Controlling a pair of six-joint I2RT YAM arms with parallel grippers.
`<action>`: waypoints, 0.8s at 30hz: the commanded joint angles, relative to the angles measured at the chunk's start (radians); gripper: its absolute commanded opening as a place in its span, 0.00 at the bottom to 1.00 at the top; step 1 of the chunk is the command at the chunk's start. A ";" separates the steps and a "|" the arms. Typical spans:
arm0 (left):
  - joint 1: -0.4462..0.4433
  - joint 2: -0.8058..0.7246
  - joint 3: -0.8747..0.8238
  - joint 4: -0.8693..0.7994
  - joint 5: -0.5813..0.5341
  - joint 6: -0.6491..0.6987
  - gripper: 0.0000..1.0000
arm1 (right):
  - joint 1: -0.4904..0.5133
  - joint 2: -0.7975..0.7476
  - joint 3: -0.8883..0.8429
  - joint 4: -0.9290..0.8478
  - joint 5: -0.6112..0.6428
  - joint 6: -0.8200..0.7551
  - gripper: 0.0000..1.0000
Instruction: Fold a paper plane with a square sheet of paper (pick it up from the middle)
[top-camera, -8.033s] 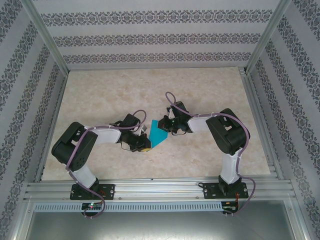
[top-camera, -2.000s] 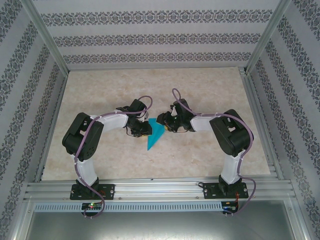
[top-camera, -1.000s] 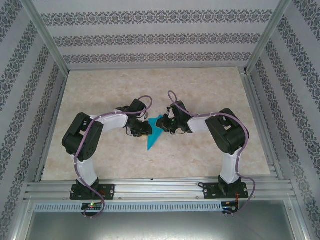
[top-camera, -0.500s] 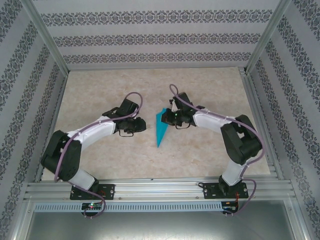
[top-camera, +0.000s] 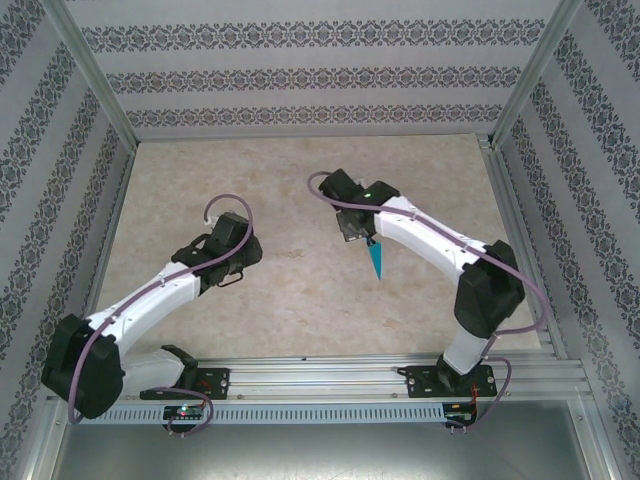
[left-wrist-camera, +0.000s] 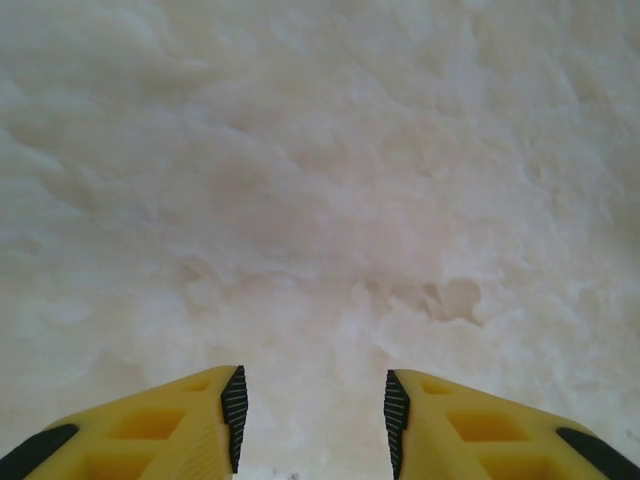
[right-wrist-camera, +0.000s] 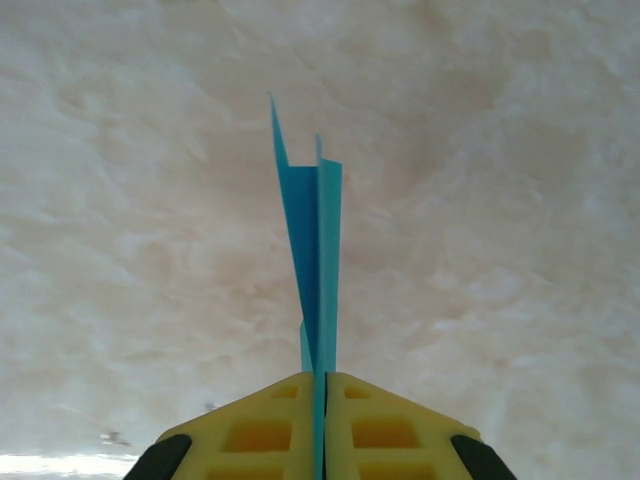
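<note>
The paper plane (top-camera: 376, 260) sits a little toward 4 o'clock of the middle of the pale marbled surface (top-camera: 300, 175), a slim turquoise sliver whose sharp tip points to 6 o'clock in the top view. The right arm (top-camera: 430, 235) reaches in from 4 o'clock and bends over it, with its head just at 11 o'clock of the paper. From the right wrist, the right fingers (right-wrist-camera: 265, 430) are pressed together with the plane (right-wrist-camera: 318, 260) clamped in the seam between them. The paper stands edge-on and runs straight toward 12 o'clock. Its folded layers lie close together, and one thin flap splays slightly toward 11 o'clock at the far end. Whether the far end touches the surface cannot be told. The left arm (top-camera: 160, 290) stretches from 7 o'clock, and its head is at 9 o'clock of the middle, well apart from the plane. From the left wrist, the left fingers (left-wrist-camera: 200, 420) stand apart over bare surface (left-wrist-camera: 320, 200), with a clear gap and nothing between the black ridged pads (left-wrist-camera: 235, 415).
</note>
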 joint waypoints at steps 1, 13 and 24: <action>0.015 -0.055 -0.022 -0.049 -0.111 -0.053 0.46 | 0.038 0.084 0.042 -0.118 0.142 -0.009 0.07; 0.019 -0.172 -0.082 -0.073 -0.190 -0.105 0.51 | 0.143 0.371 0.231 -0.162 0.097 0.087 0.11; 0.020 -0.160 -0.079 -0.070 -0.181 -0.103 0.52 | 0.164 0.449 0.287 0.031 -0.268 0.168 0.19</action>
